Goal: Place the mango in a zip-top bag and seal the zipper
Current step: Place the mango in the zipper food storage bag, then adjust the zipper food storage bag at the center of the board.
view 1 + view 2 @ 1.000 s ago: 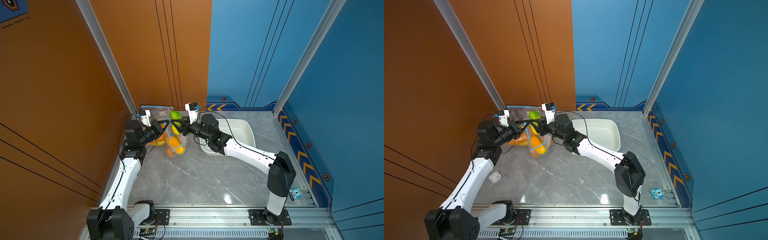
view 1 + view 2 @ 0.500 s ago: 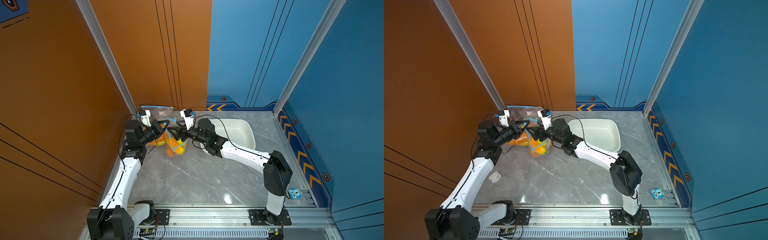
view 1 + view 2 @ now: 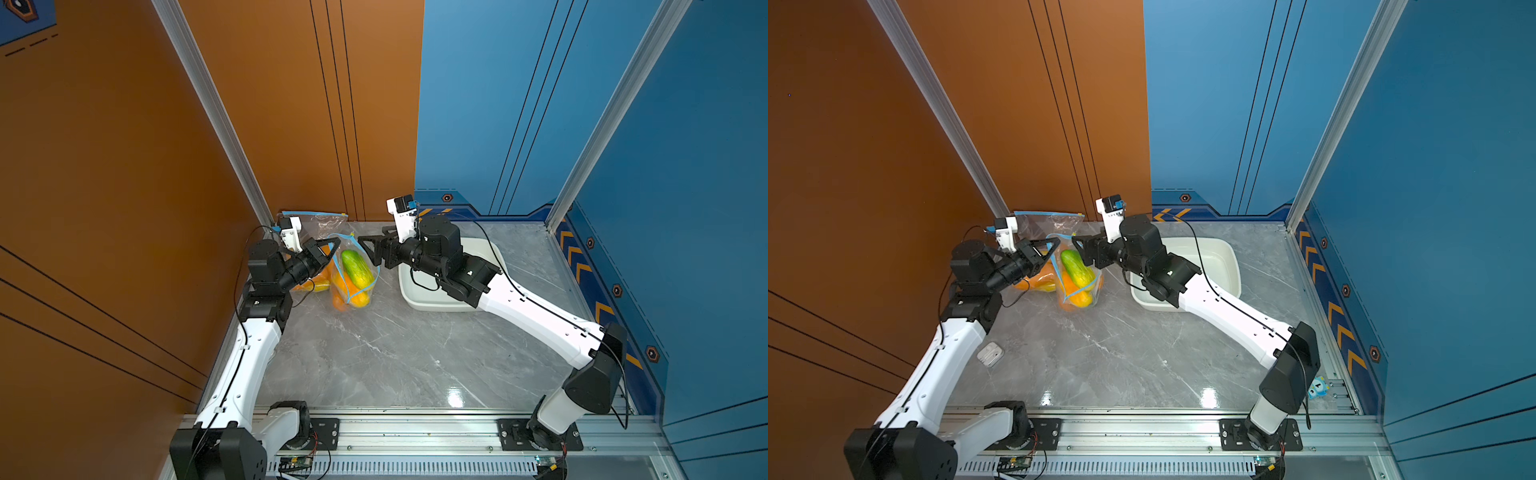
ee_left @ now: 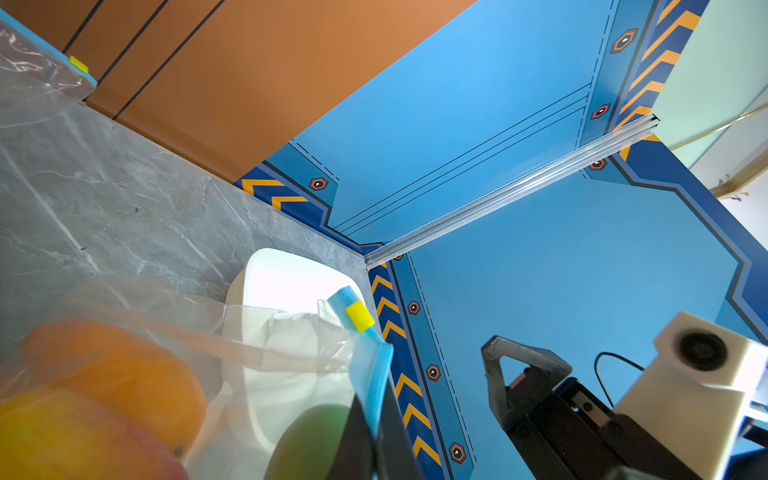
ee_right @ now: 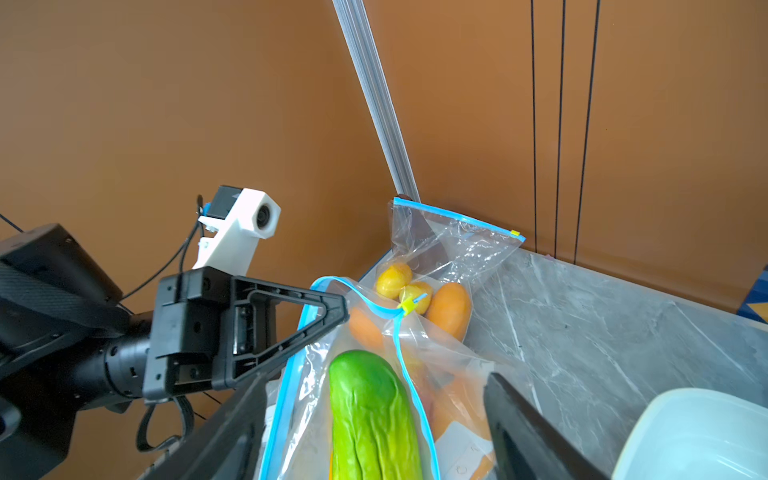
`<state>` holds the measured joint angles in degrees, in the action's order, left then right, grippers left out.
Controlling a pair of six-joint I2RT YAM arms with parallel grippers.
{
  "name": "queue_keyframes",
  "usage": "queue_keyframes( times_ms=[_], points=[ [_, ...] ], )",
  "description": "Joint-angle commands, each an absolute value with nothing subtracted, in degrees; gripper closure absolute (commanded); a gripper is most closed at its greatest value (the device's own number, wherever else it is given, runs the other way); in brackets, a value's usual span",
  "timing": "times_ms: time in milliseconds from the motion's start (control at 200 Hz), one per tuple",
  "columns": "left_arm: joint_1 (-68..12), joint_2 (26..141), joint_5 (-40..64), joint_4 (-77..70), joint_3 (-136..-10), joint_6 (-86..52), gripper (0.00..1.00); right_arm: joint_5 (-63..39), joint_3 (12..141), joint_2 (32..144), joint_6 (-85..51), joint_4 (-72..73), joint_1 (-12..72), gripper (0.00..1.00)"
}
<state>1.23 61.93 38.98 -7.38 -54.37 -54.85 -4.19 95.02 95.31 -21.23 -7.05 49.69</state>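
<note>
Noting positions from the front rail. In both top views the mango (image 3: 357, 268) lies tilted inside the zip-top bag (image 3: 335, 268), on top of orange fruit (image 3: 341, 305), near the back-left corner of the tabletop (image 3: 374, 365). Left claw (image 3: 333, 244) is pinched tight on the bag's blue rim. Right claw (image 3: 366, 249) stands wide open just beside the mouth, gripping nothing. White tub (image 3: 428, 306) sits under the right forearm; a second bag (image 3: 316, 220) stands against the wall behind.

Left wrist view: blue zipper strip (image 4: 370, 390) runs between the closed fingers (image 4: 399, 449); yellow slider (image 4: 359, 316) sits at the strip's end, just past the pinch.

Right wrist view: both open fingers (image 5: 523, 428) flank the mango, no contact visible. Mango's upper end sits at the mouth; whether it clears the zipper line, cannot tell.

Judgement: insertion looks done, sealing not yet begun. To do it well: back the right claw straight out so no finger hooks the film; let the left pinch hold the rim taut as an anchor; settle the mango below the track; then take the slider and draw it along the track away from the anchor in one steady pull.
</note>
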Motion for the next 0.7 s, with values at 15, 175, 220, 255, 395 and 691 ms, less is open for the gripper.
queue_keyframes(
  times_ms=[15, 175, 220, 255, 395, 691],
  points=[
    [0.29, 60.56, 38.24, -9.66, -55.96, -53.61, 1.00, -1.09, 95.10, 98.98, -23.94, -20.14, 49.08, 0.25],
    [0.00, 60.63, 37.97, -9.65, -55.76, -53.60, 1.00, -2.35, 94.22, 99.69, -25.55, -21.84, 48.12, 0.39],
    [-0.13, 60.65, 37.84, -9.65, -55.77, -53.52, 1.00, -4.05, 94.29, 100.37, -25.90, -21.87, 47.99, 0.42],
    [-0.26, 60.64, 37.72, -9.67, -55.73, -53.37, 1.00, -4.94, 94.47, 100.97, -26.17, -21.80, 48.05, 0.45],
    [-0.79, 60.92, 37.28, -9.62, -55.40, -53.26, 1.00, -6.71, 96.33, 102.83, -26.50, -22.05, 47.83, 0.68],
    [-5.19, 55.04, 33.66, -9.62, -51.58, -53.74, 1.00, -3.69, 121.68, 107.87, -19.24, -37.73, 47.86, 1.00]
  ],
)
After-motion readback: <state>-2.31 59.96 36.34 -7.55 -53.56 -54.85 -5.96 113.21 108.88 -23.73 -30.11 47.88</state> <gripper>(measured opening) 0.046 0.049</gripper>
